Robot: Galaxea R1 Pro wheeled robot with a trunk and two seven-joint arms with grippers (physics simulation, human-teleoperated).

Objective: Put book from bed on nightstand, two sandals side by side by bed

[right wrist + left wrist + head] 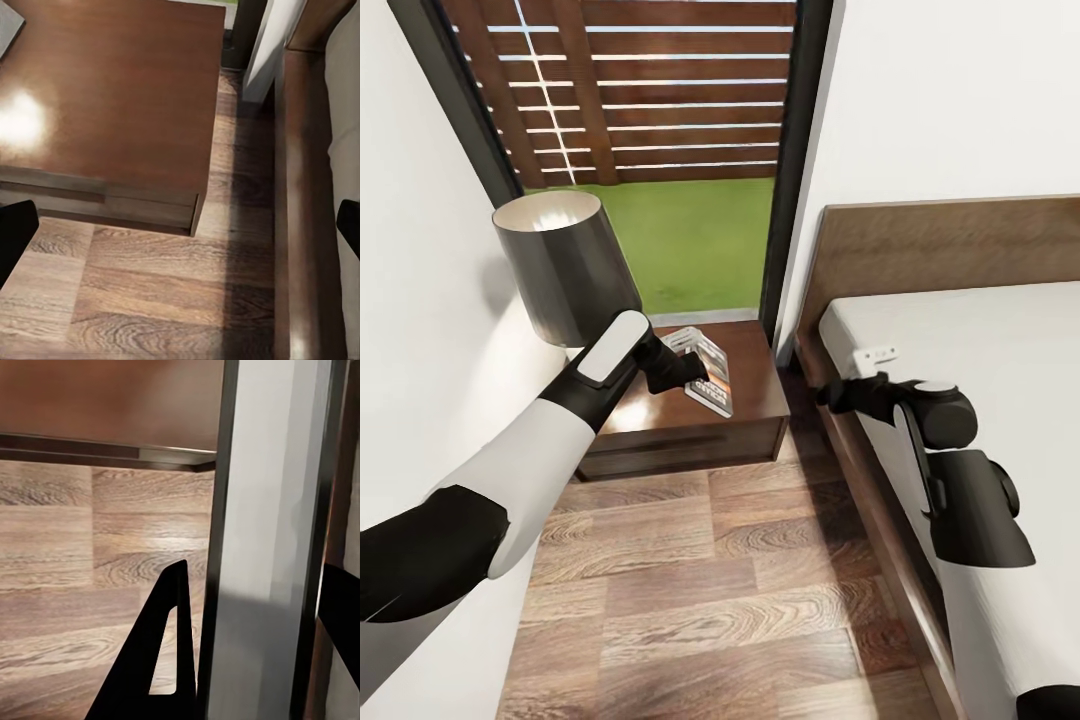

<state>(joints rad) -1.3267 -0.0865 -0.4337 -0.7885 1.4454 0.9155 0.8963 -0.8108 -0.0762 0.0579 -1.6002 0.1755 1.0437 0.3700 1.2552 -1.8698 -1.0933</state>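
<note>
Left gripper (678, 368), clamped on the book (705, 370) tilted over the nightstand (745, 400), could drop it off the near edge if released early; right gripper (838, 393) hangs apart.

Nightstand (750, 400) glossy reddish wood w/ glare; beside it, floor (710, 580) grainy wood plank, lamp shade (565, 265) smooth dark semi-gloss, bed (920, 250) frame matt brown wood, mattress (980, 340) plain off-white cloth; book (705, 370) on it glossy paper

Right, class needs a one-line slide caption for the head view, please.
Left gripper holds the book over the nightstand beside the lamp; right gripper hangs at the bed edge.
</note>
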